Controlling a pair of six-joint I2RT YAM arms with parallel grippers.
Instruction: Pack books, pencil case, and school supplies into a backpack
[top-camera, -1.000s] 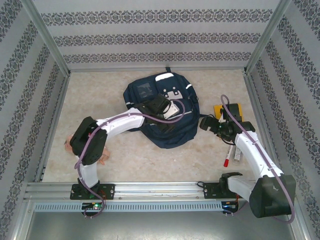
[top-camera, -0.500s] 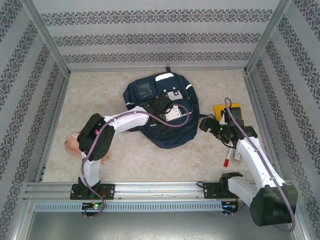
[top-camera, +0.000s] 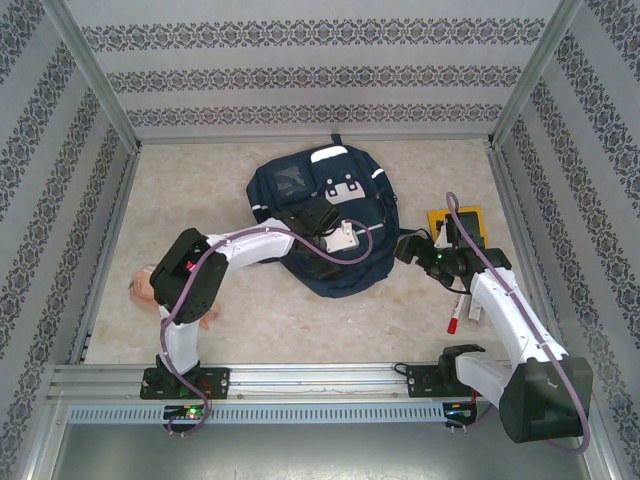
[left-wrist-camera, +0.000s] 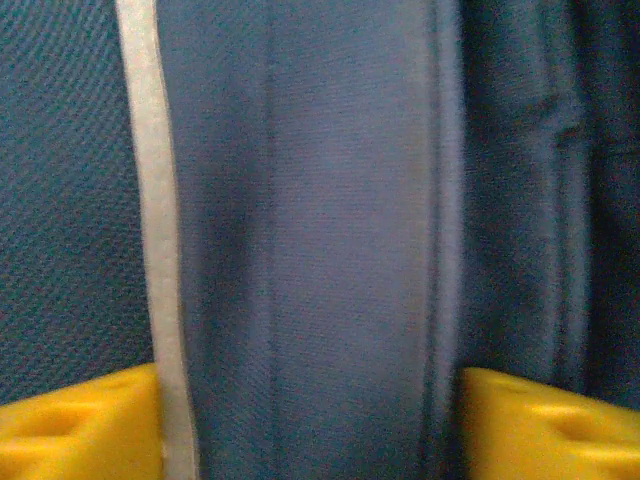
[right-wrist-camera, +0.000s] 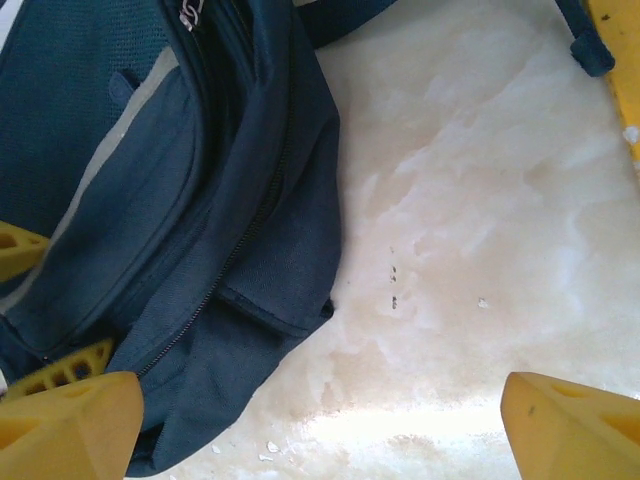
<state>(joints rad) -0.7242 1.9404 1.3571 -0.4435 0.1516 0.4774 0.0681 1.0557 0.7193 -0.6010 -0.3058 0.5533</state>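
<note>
The navy backpack lies flat in the middle of the table. My left gripper presses down on its front. In the left wrist view, blue fabric and a pale stripe span the gap between its yellow fingertips, which stand apart. My right gripper is open just right of the backpack's lower edge, over bare table. The yellow book lies partly under the right arm. A marker with a red cap lies near the right arm. The pink pencil case peeks out beside the left arm.
Patterned walls and metal posts enclose the table on three sides. A rail runs along the near edge at the arm bases. A dark strap of the backpack trails toward the book.
My left gripper has slid a little toward the near side of the backpack and its jaws have narrowed. My right gripper has edged left toward the backpack.
</note>
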